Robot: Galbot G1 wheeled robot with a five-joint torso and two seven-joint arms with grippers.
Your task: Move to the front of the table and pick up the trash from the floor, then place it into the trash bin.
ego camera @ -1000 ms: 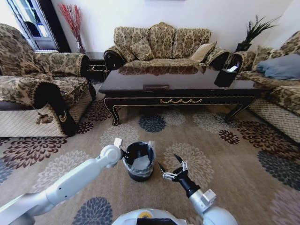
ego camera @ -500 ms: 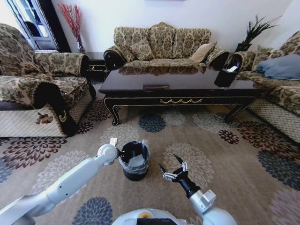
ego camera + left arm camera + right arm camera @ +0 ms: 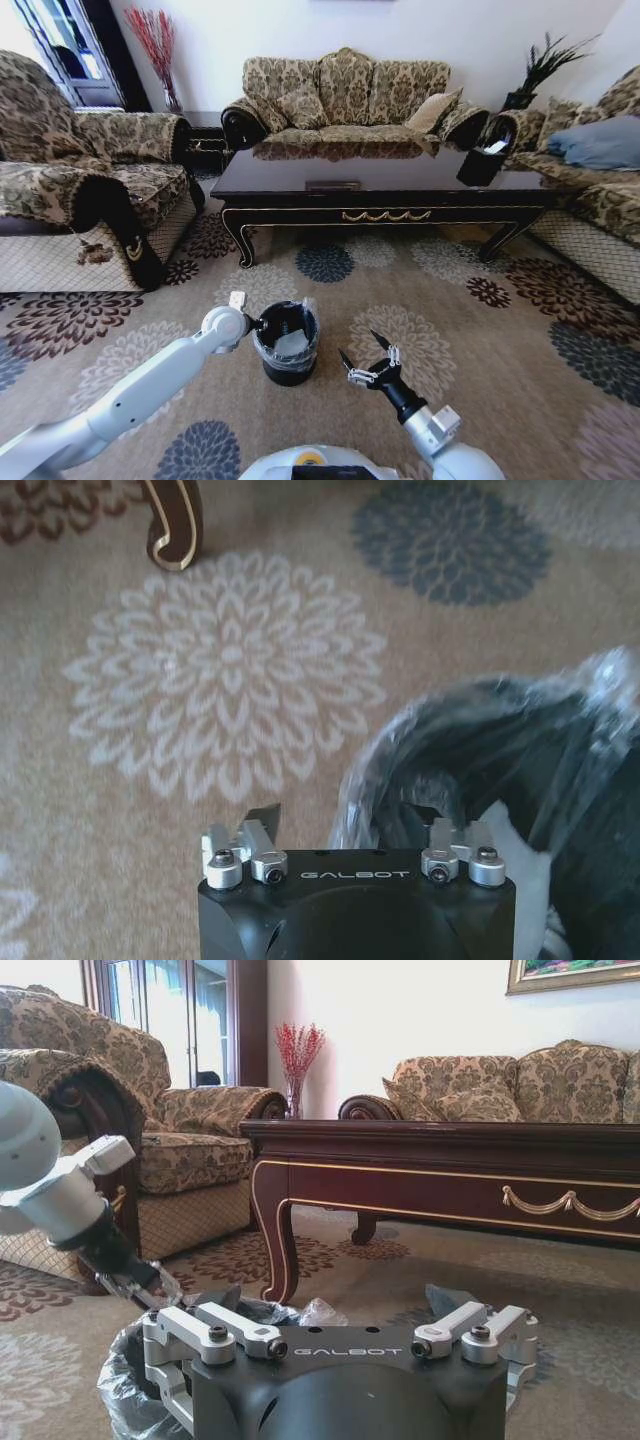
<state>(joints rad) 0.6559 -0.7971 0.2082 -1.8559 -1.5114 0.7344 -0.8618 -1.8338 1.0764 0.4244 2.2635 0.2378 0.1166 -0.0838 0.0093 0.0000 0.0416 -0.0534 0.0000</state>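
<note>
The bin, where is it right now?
In the head view the bin stands on the carpet in front of the table, with the left hand at its rim and the open right hand beside it.

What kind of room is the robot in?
It looks like a living room in a home. There is a patterned sofa against the wall, a long dark coffee table before it, and a flowered carpet on the floor.

open carpet (image 3: 470, 330) lies between the table (image 3: 385, 192) and the trash bin (image 3: 286, 345); left gripper (image 3: 257, 323) crowds the bin's rim; right gripper (image 3: 363, 362) hangs beside it.
</note>
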